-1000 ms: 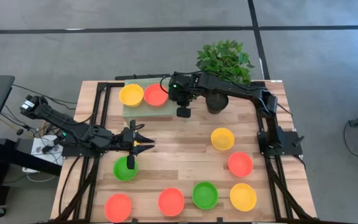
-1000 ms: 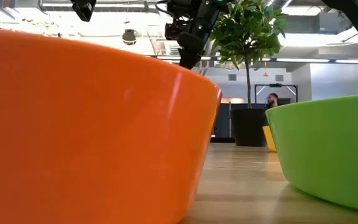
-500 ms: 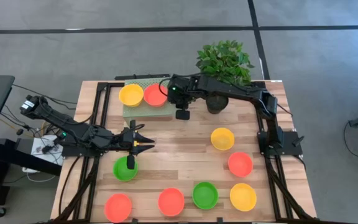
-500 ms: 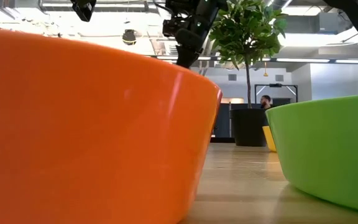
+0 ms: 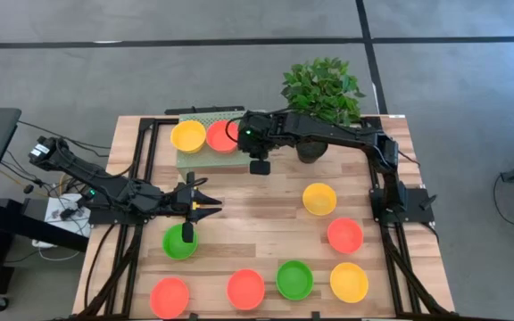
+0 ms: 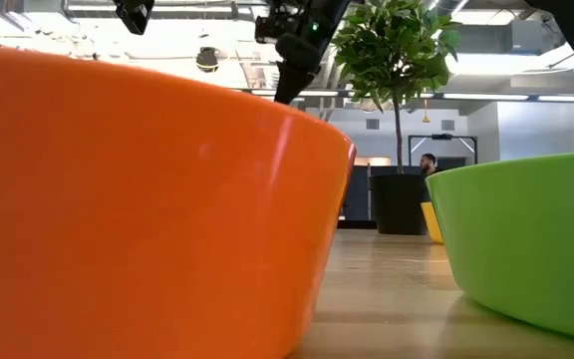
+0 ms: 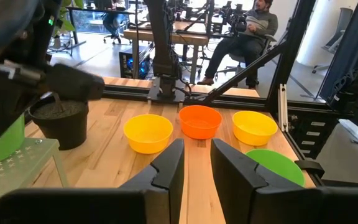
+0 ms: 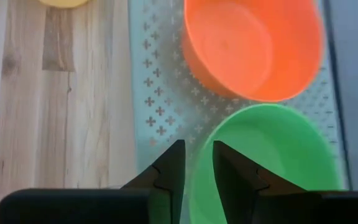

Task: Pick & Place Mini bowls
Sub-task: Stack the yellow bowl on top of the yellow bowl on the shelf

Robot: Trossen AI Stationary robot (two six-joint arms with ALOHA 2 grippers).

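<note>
Right gripper (image 8: 195,163) over rack (image 8: 160,99), jaws slightly apart, empty, green bowl (image 8: 260,155) just below; left gripper (image 5: 205,203) parted, idle.

Light: bright and even from overhead across the counter (image 5: 266,209).
Shadows: short and soft beneath the bowls.
Glare: ceiling lights and windows blown out in the low view.
Blur: the near orange bowl (image 6: 138,199) fills the low view, soft; the orange bowl (image 8: 253,46) under the right wrist is slightly smeared.
</note>
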